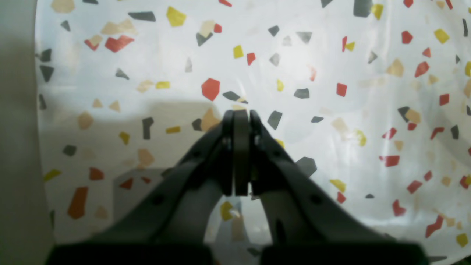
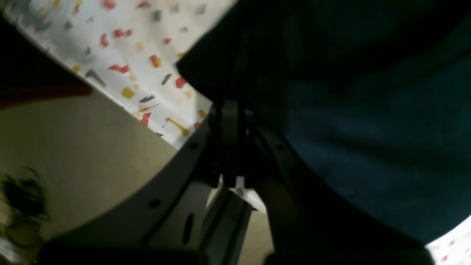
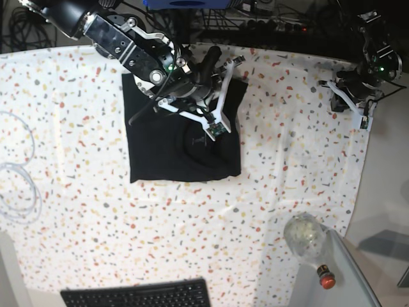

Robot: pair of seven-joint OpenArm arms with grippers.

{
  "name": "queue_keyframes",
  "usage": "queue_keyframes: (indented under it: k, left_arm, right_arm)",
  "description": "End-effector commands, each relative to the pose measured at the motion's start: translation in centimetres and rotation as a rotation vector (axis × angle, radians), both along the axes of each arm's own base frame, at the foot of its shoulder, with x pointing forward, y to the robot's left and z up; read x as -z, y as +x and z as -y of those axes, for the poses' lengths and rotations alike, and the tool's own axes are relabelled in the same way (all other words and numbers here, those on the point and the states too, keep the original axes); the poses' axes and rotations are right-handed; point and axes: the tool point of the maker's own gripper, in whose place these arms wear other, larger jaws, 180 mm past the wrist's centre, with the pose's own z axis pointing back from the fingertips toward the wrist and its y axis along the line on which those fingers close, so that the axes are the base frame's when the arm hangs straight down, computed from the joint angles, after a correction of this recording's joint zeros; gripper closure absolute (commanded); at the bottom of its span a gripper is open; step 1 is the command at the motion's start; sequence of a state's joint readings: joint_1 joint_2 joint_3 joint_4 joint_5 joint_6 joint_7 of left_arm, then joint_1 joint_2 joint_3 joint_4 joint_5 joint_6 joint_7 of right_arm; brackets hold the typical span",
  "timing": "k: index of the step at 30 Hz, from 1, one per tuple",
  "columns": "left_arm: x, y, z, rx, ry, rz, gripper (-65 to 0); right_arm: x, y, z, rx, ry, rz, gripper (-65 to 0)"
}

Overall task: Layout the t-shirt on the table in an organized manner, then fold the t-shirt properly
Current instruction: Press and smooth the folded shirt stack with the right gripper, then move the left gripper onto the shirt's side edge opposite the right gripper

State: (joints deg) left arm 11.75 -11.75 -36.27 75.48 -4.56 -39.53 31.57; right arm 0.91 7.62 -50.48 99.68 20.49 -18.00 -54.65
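The black t-shirt point(image 3: 179, 144) lies folded into a rough rectangle on the speckled table point(image 3: 83, 211), left of the middle. My right gripper point(image 3: 213, 59) hovers over the shirt's upper right part. In the right wrist view its jaws point(image 2: 230, 106) are together at the shirt's edge point(image 2: 349, 110); I cannot tell whether cloth is pinched between them. My left gripper point(image 3: 339, 89) is shut and empty over bare table at the far right. The left wrist view shows its closed jaws point(image 1: 241, 114) above the flecked cover point(image 1: 331, 73).
A black keyboard point(image 3: 137, 295) lies at the front edge. A clear bottle with a red cap point(image 3: 308, 238) lies at the front right beside a grey ledge point(image 3: 348, 281). A white cable point(image 3: 13, 185) loops at the left edge. Floor and cords point(image 2: 22, 198) show past the table's edge.
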Motion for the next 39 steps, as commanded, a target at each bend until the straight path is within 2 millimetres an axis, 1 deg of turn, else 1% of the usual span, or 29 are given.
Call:
queue_keyframes:
  k: [1, 2, 4, 7, 10, 13, 16, 18, 19, 20, 22, 23, 25, 26, 28, 29, 31, 33, 34, 35, 37, 39]
  left_arm:
    - [-1.1, 0.9, -0.6, 0.011, 0.012, 0.04, 0.0]
    - [-1.2, 0.9, -0.6, 0.009, 0.013, 0.041, 0.0]
    - [-1.2, 0.9, -0.6, 0.009, 0.013, 0.041, 0.0]
    - [-1.1, 0.9, -0.6, 0.011, 0.012, 0.04, 0.0]
    - [-1.1, 0.9, -0.5, 0.012, 0.012, 0.04, 0.0]
    - [-1.2, 0.9, -0.6, 0.009, 0.013, 0.041, 0.0]
    - [-1.1, 0.9, -0.4, 0.015, 0.012, 0.038, 0.0]
    - [-1.1, 0.9, -0.4, 0.017, 0.012, 0.038, 0.0]
    - [-1.1, 0.9, -0.4, 0.017, 0.012, 0.038, 0.0]
    - [-1.1, 0.9, -0.4, 0.017, 0.012, 0.038, 0.0]
    - [-1.1, 1.0, -0.3, 0.017, 0.011, 0.041, 0.0]
    - [-1.2, 1.1, -0.3, 0.019, 0.012, 0.041, 0.0]
    - [-1.2, 1.1, -0.3, 0.018, 0.011, 0.042, 0.0]
    - [-1.3, 1.2, -0.2, 0.019, 0.01, 0.049, 0.0]
    - [-1.6, 1.3, -0.1, 0.021, 0.011, 0.057, 0.0]
    - [-1.8, 1.5, 0.0, 0.024, 0.013, 0.064, 0.0]
    - [-2.2, 1.9, 0.8, 0.027, 0.006, 0.086, 0.0]
    - [-2.6, 2.3, 1.4, 0.031, 0.004, 0.103, 0.0]
    - [-2.8, 2.3, 1.6, 0.033, 0.005, 0.097, -4.4]
    - [-2.9, 2.3, 1.9, 0.031, -0.005, 0.085, -13.0]
    - [-4.1, 3.3, 2.8, 0.023, -0.066, 0.103, -30.6]
    - [-4.9, 3.9, 4.0, 0.009, -0.165, 0.129, -45.6]
  right_arm:
    - [-1.5, 1.2, -1.2, -0.017, 0.035, 0.056, 0.0]
    - [-1.8, 1.1, -1.9, -0.031, 0.043, 0.06, 0.0]
    - [-2.1, 1.3, -2.6, -0.04, 0.052, 0.064, 0.0]
    - [-1.5, 1.4, -3.3, -0.037, 0.045, 0.047, 0.0]
    - [-0.3, 1.1, -3.3, -0.033, 0.021, 0.014, 0.0]
    - [0.4, 0.9, -3.2, -0.03, 0.005, -0.002, 0.0]
    - [0.4, 1.0, -3.3, -0.03, 0.005, 0.0, 0.0]
    - [0.0, 1.0, -3.8, -0.031, 0.019, 0.003, 0.0]
    - [-0.3, 1.2, -4.1, -0.032, 0.028, 0.008, -5.9]
    - [-0.6, 1.5, -4.2, -0.033, 0.03, 0.018, -13.4]
    - [-1.8, 2.1, -4.6, -0.039, 0.055, 0.05, -23.4]
    - [-3.0, 2.5, -4.9, -0.041, 0.082, 0.075, -25.5]
    - [-5.4, 3.3, -5.2, -0.044, 0.131, 0.131, -25.5]
    - [-6.5, 3.7, -4.9, -0.047, 0.146, 0.165, -25.5]
    - [-7.8, 4.2, -4.0, -0.047, 0.161, 0.214, -25.5]
    - [-8.3, 5.2, -3.2, -0.019, 0.166, 0.24, -25.5]
    - [-8.3, 7.1, -1.0, 0.071, 0.167, 0.267, -25.5]
    - [-7.8, 8.4, 1.2, 0.154, 0.16, 0.274, -25.5]
    - [-7.4, 8.9, 2.3, 0.193, 0.154, 0.274, -25.5]
    - [-7.1, 9.2, 3.3, 0.228, 0.146, 0.271, -25.5]
    - [-6.6, 9.7, 5.2, 0.279, 0.127, 0.268, -25.5]
    - [-6.3, 10.0, 6.4, 0.301, 0.108, 0.268, -25.5]
